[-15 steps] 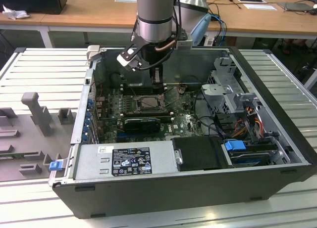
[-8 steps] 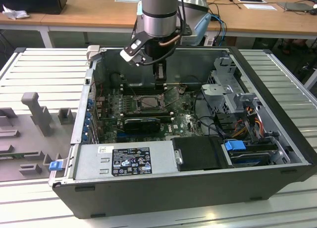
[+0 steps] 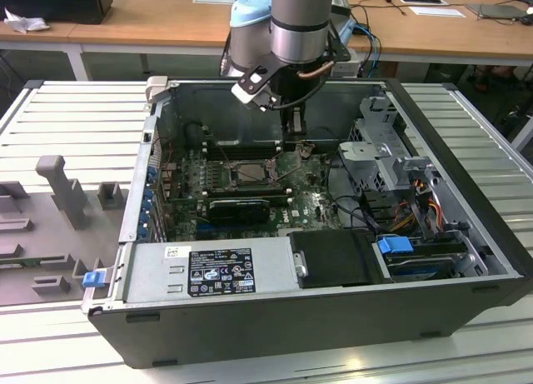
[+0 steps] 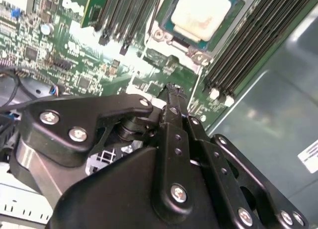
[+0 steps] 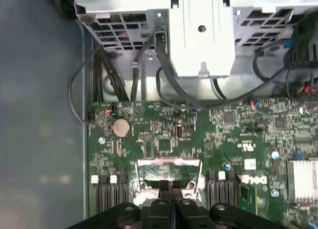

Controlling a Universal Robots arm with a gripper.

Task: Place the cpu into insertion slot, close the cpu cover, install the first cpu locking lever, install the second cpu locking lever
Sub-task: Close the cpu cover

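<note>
Black gripper [image 4: 171, 90] near pale-topped cpu [image 4: 201, 13]

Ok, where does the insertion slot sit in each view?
Exterior view: insertion slot mid-case, on the exterior view's left of the jaws.
Second wrist view: insertion slot beyond the jaws' tips, the pale cpu in it.
First wrist view: its edge just past the jaws.
Shared landmark: black memory slots flanking it.

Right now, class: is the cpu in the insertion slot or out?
In. The cpu lies flat inside the insertion slot in the second wrist view.
</note>
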